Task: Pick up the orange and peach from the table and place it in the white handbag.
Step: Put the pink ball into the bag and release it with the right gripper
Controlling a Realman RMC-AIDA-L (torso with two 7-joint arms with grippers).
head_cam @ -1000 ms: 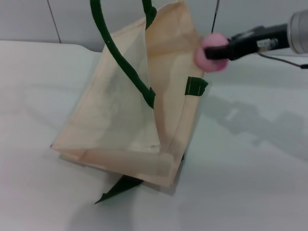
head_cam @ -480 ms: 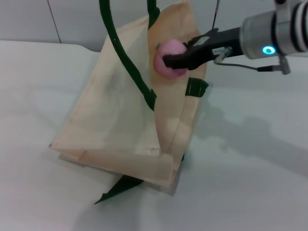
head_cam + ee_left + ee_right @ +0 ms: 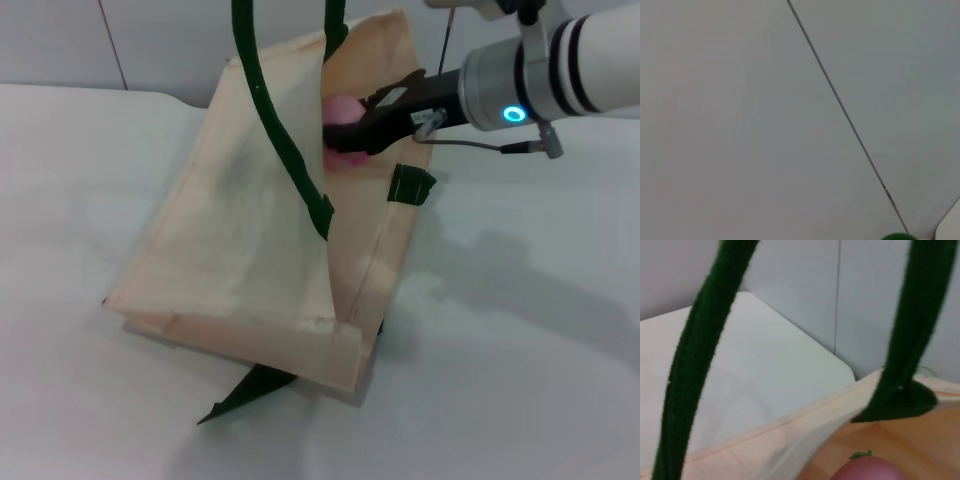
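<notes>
**Nearly there: peach over the bag mouth, not released**

Right now your right end effector (image 3: 352,130) is pinching the peach (image 3: 340,112) and has it inside the open mouth of the bag (image 3: 250,250), just past the far rim. Head view shows the dark fingers wrapped on the pink fruit, with a green handle (image 3: 275,120) crossing in front. Right wrist view confirms it: the peach (image 3: 867,471) sits at the frame edge with the bag's tan inside (image 3: 910,440) behind it and handles (image 3: 700,355) rising either side.

Peach step looks close to done, judged from this; only the release is left. Orange is not visible anywhere on the table (image 3: 520,330), so you can't tell from these views whether it is already in the bag or off frame. Check that before calling the task finished.

Left end effector is out of sight; its wrist camera shows only wall panels (image 3: 740,125) and a sliver of green. The handles go up out of frame, likely held up by the left arm, not confirmed.
</notes>
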